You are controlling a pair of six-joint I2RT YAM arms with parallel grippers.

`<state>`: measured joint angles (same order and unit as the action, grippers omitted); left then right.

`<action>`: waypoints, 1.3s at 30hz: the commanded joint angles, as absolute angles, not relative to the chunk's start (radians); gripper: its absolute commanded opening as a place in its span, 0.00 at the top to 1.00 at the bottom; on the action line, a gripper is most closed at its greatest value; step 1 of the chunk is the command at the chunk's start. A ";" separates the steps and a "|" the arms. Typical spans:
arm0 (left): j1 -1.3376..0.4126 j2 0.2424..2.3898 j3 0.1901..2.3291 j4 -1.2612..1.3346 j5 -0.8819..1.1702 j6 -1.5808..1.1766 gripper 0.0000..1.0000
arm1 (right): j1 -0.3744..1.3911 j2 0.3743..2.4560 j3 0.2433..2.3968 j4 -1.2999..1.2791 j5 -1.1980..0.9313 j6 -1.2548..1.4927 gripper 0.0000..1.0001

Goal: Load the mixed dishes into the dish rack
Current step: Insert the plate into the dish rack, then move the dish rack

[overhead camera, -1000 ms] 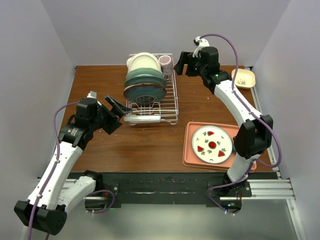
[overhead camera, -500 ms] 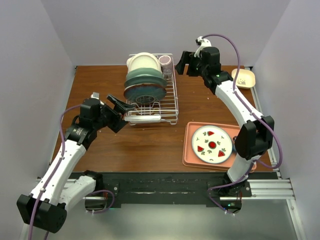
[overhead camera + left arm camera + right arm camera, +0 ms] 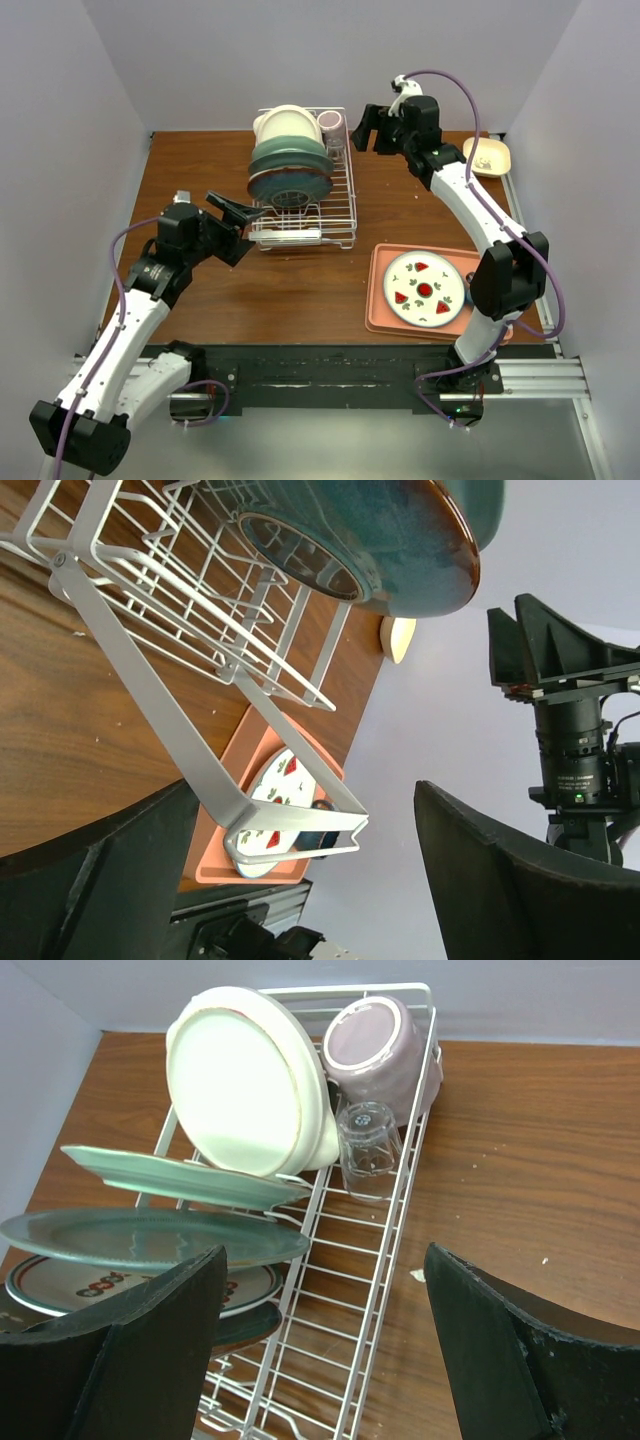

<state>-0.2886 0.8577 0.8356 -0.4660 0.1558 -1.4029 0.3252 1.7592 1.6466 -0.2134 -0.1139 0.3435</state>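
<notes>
Compared with a second ago, the left jaws have been brought closer to the dish rack (image 3: 340, 205) and are now held just beside its near left corner. The right jaws are seen unchanged just to the right of its far right corner. Both pairs are spread wide, with nothing gripped.

Ahead of the right jaws, seven pieces are counted in the rack: one white bowl (image 3: 245, 1080), one purple cup (image 3: 380, 1045), one clear glass (image 3: 368, 1150), two pale green plates (image 3: 150, 1235), one ring-centred plate (image 3: 100, 1285) and, nearest the left jaws, one dark teal dish (image 3: 400, 540).

One patterned plate (image 3: 425, 289) is left on the pink tray (image 3: 385, 310) on the desk (image 3: 300, 290), well apart from both jaws.
</notes>
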 commanded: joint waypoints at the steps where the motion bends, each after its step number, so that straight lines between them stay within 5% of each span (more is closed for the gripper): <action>1: -0.270 0.830 0.824 -0.396 0.057 -1.419 0.08 | 0.322 1.717 1.643 -0.176 -0.104 0.351 0.17; 12: -0.167 0.788 0.848 -0.431 -0.074 -1.322 0.19 | 0.322 1.773 1.647 -0.187 -0.121 0.302 0.19; 30: -0.163 0.879 0.928 -0.495 -0.066 -1.100 0.20 | 0.351 2.140 1.887 -0.296 -0.118 0.209 0.73; 34: -0.163 0.864 0.930 -0.511 -0.110 -1.066 0.20 | 0.353 2.152 1.887 -0.314 -0.140 0.213 1.00; 39: -0.163 0.894 0.995 -0.531 -0.136 -0.984 0.20 | 0.359 2.113 1.842 -0.344 -0.149 0.296 1.00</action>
